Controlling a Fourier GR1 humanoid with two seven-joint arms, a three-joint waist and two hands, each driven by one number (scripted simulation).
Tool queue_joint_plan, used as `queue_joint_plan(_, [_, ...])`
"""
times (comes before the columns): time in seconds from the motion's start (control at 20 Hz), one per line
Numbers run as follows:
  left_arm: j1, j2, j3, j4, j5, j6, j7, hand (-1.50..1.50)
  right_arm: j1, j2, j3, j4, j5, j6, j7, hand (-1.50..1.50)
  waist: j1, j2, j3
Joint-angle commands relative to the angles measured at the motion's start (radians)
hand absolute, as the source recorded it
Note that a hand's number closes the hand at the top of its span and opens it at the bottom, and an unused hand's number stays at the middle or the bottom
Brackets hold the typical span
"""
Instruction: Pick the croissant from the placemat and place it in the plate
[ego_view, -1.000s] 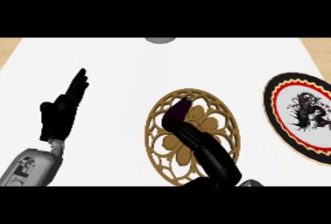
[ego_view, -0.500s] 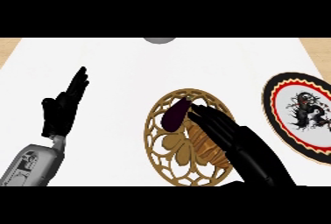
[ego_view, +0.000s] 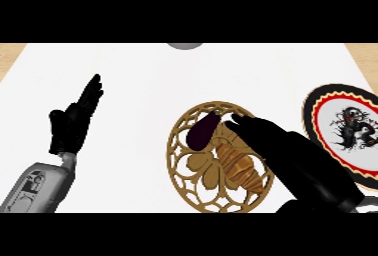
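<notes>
The brown, ridged croissant lies on the lower right part of the round gold openwork placemat. My right hand comes in from the lower right and hovers over the croissant's right side. Its fingers are straight, pointing up-left, and their tips reach the mat's upper part. A dark purple oblong shape sits at the croissant's upper left; I cannot tell whether it is my thumb or a separate thing. The plate, black-rimmed with a red ring and a dark figure on white, lies at the right edge. My left hand rests open at the left.
The placemat and plate lie on a white counter top with wood showing at both far corners. A small grey round thing sits at the far edge, top centre. Bare counter lies between my left hand and the placemat.
My right hand has turned from narrow and edge-on to broad and flat, and has shifted right, uncovering the croissant. The left hand and the purple shape have stayed put.
</notes>
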Motion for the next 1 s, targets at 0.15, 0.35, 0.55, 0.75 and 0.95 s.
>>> queue_joint_plan(0.15, [0.024, -0.072, -0.036, -0.111, -0.081, 0.055, 0.086, 0.0, -0.057, 0.083, -0.056, 0.078, -0.054, 0.137, 0.101, -1.5, 0.005, 0.0, 0.001])
queue_joint_plan(0.35, [0.045, -0.051, 0.019, -0.073, -0.08, -0.017, 0.04, 0.0, -0.01, 0.158, 0.041, 0.156, 0.12, 0.106, 0.02, -1.5, 0.004, 0.001, 0.002])
queue_joint_plan(0.55, [0.034, -0.047, 0.061, -0.024, -0.067, -0.054, 0.024, 0.0, -0.028, 0.16, 0.026, 0.171, 0.081, 0.211, 0.093, -1.5, 0.002, 0.001, 0.001])
queue_joint_plan(0.75, [-0.002, -0.07, 0.076, -0.062, -0.089, -0.048, 0.086, 0.0, 0.031, 0.152, 0.044, 0.243, 0.204, 0.177, -0.037, -1.5, 0.0, 0.001, 0.002])
queue_joint_plan(0.95, [0.016, -0.083, 0.096, -0.033, -0.111, -0.085, 0.047, 0.0, 0.016, 0.189, 0.005, 0.313, 0.242, 0.213, -0.089, -1.5, 0.001, 0.001, 0.001])
